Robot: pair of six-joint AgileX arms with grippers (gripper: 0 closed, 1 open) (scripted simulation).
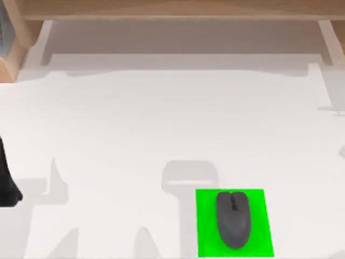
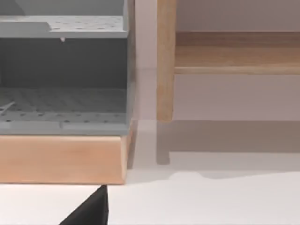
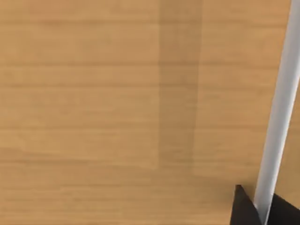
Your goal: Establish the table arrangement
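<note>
The table (image 1: 135,135) is a wide white matte top spreading across the top view. Near its front edge, right of centre, lies a bright green square pad (image 1: 259,237) with a dark grey computer mouse (image 1: 233,218) resting on it, its wheel end pointing away from the front edge. My left arm (image 1: 6,183) is a dark shape at the table's left edge, far from the mouse. A dark piece of my left gripper (image 2: 91,211) sits low over the table (image 2: 211,201). A dark part of my right gripper (image 3: 243,208) hangs before a wooden surface (image 3: 117,117).
A light wooden frame (image 1: 178,9) runs along the back of the table, with a post (image 2: 165,61) standing on the tabletop. At the back left corner a grey perforated shelf unit (image 2: 61,70) rests on a wooden base (image 2: 61,159). Soft shadows lie in front of the frame.
</note>
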